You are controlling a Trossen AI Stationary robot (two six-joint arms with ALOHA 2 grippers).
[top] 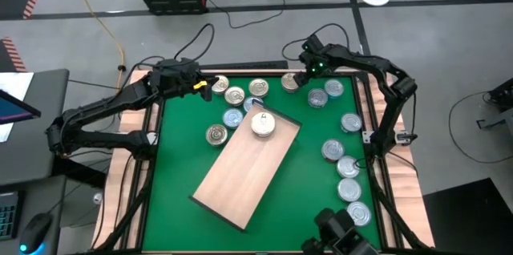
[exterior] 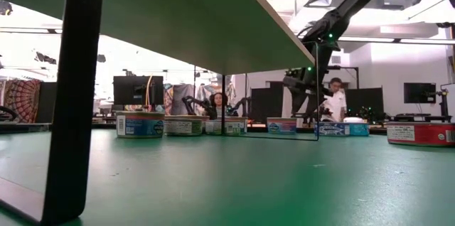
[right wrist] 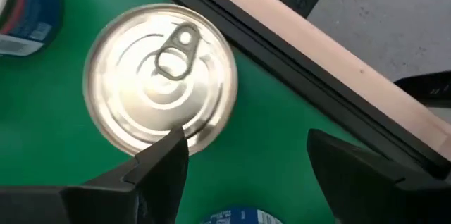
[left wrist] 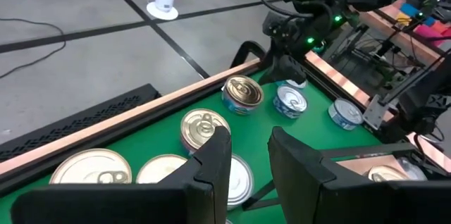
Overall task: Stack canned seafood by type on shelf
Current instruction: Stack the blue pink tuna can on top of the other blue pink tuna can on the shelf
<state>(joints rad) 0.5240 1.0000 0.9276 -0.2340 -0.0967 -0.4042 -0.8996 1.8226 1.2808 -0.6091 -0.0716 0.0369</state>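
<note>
One round gold-lidded tin (top: pixel 263 125) sits on the long light-tan wooden shelf board (top: pixel 240 176), at its far end; remaining tins are on the green table (top: pixel 176 175).

Status (judged): early stage. Approx. a dozen tins unsorted:
- Cluster at far edge, between both arms, e.g. gold-toned tin (top: pixel 258 87).
- Row along right side, e.g. silver tin (top: pixel 333 151).

No type stacks formed yet.

Right gripper (top: pixel 302 78): at far edge, fingers spread, hovering over a gold pull-tab tin (right wrist: pixel 161 76); tin lies ahead of the fingers, not between them. No contact visible.

Left gripper (left wrist: pixel 243 160): at far-left cluster, fingers apart w/ a gap, holding nothing; gold tin (left wrist: pixel 201 128) just beyond the fingers.

Remaining: nearly all pick, sort & stack ops.
</note>
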